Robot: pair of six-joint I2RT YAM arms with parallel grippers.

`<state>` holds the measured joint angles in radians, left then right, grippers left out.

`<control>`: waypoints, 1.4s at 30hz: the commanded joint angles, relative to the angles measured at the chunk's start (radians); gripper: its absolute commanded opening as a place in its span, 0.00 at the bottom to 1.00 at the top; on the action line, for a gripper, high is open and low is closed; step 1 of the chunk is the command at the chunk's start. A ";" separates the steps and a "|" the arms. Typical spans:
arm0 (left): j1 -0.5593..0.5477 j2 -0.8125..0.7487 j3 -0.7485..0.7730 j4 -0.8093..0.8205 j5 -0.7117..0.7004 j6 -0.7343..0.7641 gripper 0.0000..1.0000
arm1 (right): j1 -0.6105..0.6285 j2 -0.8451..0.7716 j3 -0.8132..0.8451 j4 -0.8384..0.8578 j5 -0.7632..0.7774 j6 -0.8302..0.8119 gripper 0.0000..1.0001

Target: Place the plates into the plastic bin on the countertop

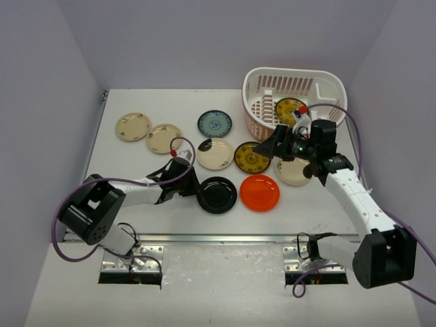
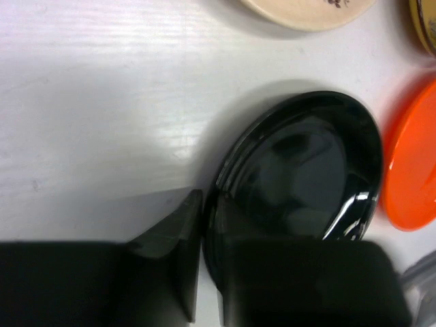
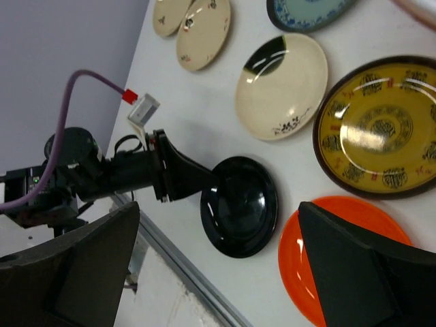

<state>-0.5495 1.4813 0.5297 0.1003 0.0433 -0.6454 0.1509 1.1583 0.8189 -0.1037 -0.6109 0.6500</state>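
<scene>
My left gripper [image 1: 195, 189] [image 2: 206, 225] lies low on the countertop [image 1: 122, 163], shut on the left rim of the black plate [image 1: 219, 195] [image 2: 306, 163] [image 3: 240, 206]. My right gripper [image 1: 278, 146] [image 3: 219, 225] hangs open and empty above the middle plates. Below it are the orange plate [image 1: 259, 192] [image 3: 320, 252] and a brown-gold plate [image 1: 251, 157] [image 3: 378, 126]. The plastic bin [image 1: 320, 76] at the back right holds another brown-gold plate [image 1: 289, 107].
Other plates lie flat: two cream floral [image 1: 132, 126] [image 1: 164, 138], a blue one [image 1: 214, 123], a cream one with a dark patch [image 1: 214, 153] [image 3: 281, 85], and another [image 1: 294, 172] half under the right arm. The metal front edge [image 1: 225, 237] runs just behind the bases.
</scene>
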 commanded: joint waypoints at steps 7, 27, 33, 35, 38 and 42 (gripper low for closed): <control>-0.009 -0.240 -0.023 -0.164 -0.184 -0.061 0.00 | -0.005 -0.044 -0.086 0.073 -0.138 -0.095 0.99; -0.009 -0.548 0.057 -0.061 0.192 -0.081 0.00 | 0.196 0.244 -0.133 0.269 -0.326 -0.091 0.42; -0.009 -0.509 0.103 -0.017 0.222 -0.088 0.00 | 0.195 0.244 -0.134 0.292 -0.281 -0.048 0.14; -0.010 -0.499 0.131 -0.048 0.190 -0.078 0.09 | 0.192 0.241 -0.121 0.292 -0.267 -0.025 0.00; -0.010 -0.495 0.227 -0.216 -0.019 -0.051 0.93 | 0.134 0.194 -0.102 0.287 -0.207 0.038 0.00; -0.009 -0.579 0.323 -0.544 -0.342 -0.039 1.00 | -0.049 0.112 -0.036 0.146 0.137 0.213 0.00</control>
<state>-0.5560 0.9915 0.7519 -0.2094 0.0280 -0.7068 0.2477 1.3728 0.6879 0.0984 -0.7916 0.6973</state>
